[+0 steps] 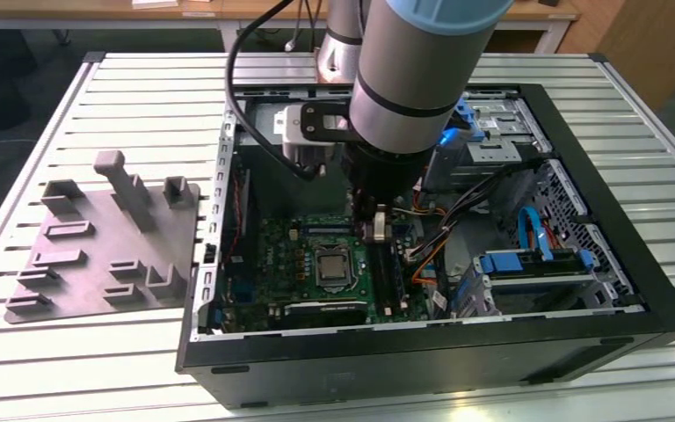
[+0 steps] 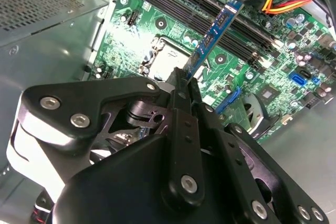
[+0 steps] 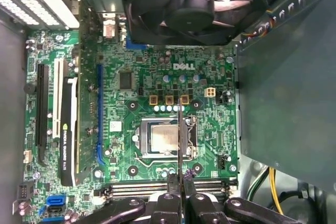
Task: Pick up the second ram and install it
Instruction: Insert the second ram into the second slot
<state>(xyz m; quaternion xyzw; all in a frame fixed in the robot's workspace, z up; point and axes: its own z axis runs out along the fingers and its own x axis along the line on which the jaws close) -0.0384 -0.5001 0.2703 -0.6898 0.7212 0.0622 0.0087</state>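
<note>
Hand [image 2: 187, 80] clamped tight on the second ram [image 2: 215, 31], held edge-on over the motherboard [image 2: 157, 27] — likely a light, stiff, fragile card, best gripped by its flat faces.

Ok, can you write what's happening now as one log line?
gripper: shut on second ram | place: inside computer case, over motherboard | memory slots: ram not seated

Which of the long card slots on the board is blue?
The slot closest to the processor socket; the other two bare slots are black and white.
</note>
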